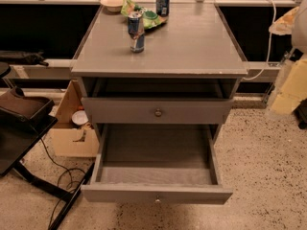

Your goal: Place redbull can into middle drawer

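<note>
The redbull can (136,31), slim, blue and silver with a red mark, stands upright on the grey cabinet's top, left of centre. The middle drawer (156,193) is pulled fully open towards me and is empty inside; its small knob shows at the front's lower edge. The knobbed drawer above it (157,111) is shut. My gripper (291,87) is a pale shape at the right edge of the view, right of the cabinet, higher than its top and far from the can. It holds nothing that I can see.
At the back of the cabinet top (192,42) stand a wider blue soda can (162,0), a green snack bag (147,15) and a white bowl (114,3). A cardboard box (72,128) and a black stand with cables (29,143) are on the floor at left.
</note>
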{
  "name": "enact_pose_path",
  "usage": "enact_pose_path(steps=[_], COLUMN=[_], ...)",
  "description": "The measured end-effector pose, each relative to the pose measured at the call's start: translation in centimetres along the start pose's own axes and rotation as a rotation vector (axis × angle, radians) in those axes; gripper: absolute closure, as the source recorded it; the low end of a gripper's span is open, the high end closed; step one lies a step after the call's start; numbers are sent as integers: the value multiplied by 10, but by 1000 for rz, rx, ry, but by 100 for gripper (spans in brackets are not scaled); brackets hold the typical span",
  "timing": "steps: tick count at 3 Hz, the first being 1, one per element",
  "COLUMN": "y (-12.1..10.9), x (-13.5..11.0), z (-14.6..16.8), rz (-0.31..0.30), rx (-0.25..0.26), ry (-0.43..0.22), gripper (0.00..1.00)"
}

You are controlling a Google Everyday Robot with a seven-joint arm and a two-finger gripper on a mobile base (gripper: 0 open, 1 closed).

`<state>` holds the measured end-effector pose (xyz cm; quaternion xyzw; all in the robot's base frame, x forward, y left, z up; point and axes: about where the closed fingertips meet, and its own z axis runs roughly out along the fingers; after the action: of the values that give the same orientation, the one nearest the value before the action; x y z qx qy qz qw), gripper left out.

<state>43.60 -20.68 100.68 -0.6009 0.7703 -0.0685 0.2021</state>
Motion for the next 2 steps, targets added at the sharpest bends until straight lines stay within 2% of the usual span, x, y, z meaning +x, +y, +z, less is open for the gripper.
enact_pose_path(steps=[1, 2], y=[0, -20], x=[0, -4], z=[0, 8], rz=[0, -4], rx=[3, 38], ry=[-1, -55], gripper=[0, 0])
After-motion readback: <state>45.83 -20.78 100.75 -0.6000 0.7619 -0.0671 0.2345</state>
